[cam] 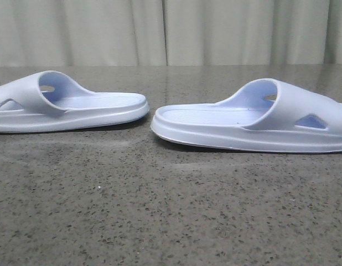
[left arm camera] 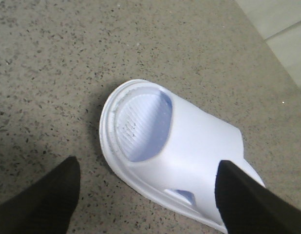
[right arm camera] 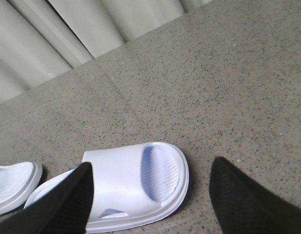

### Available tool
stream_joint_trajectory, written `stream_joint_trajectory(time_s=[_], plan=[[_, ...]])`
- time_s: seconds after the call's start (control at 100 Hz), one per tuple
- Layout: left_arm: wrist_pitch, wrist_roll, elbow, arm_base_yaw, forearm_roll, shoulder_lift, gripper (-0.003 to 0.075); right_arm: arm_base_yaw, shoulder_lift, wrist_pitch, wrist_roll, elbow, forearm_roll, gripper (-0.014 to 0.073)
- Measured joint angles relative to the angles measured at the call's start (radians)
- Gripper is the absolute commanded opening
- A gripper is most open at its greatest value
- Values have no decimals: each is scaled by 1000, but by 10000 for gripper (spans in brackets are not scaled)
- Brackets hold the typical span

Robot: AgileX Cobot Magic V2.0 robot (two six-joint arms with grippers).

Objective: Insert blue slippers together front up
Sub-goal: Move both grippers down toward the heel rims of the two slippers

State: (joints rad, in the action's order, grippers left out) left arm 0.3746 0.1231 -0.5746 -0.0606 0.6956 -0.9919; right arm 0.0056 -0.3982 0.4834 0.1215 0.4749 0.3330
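Both grippers wide apart, empty. L gripper (left arm camera: pixel 145 195) hovers over left slipper (left arm camera: pixel 175 156), strap between fingers. R gripper (right arm camera: pixel 150 195) above right slipper (right arm camera: pixel 136 187), off-centre. Slippers lie heel-to-heel on table (cam: pixel 160 210), long axes roughly in line, toes outward. Risk: R fingers clip sole edge, foam skids/rotates, breaks alignment for nesting.

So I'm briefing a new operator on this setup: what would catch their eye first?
Two pale blue slippers lie heel to heel on the speckled grey table: the left slipper with its strap at far left, the right slipper slightly nearer the camera. Each wrist view shows an open pincer above a slipper, the left pincer and the right pincer, neither gripping.
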Motion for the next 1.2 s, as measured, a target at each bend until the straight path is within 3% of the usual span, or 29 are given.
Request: stream_joint_trajectory(time_s=[0.4,1.2], plan=[[-74,2,-1,0,86,-109,496,0,0,-14,0,0,4,439],[-65,2,-110,0,191,-316,496,0,0,-30,0,0,4,439]])
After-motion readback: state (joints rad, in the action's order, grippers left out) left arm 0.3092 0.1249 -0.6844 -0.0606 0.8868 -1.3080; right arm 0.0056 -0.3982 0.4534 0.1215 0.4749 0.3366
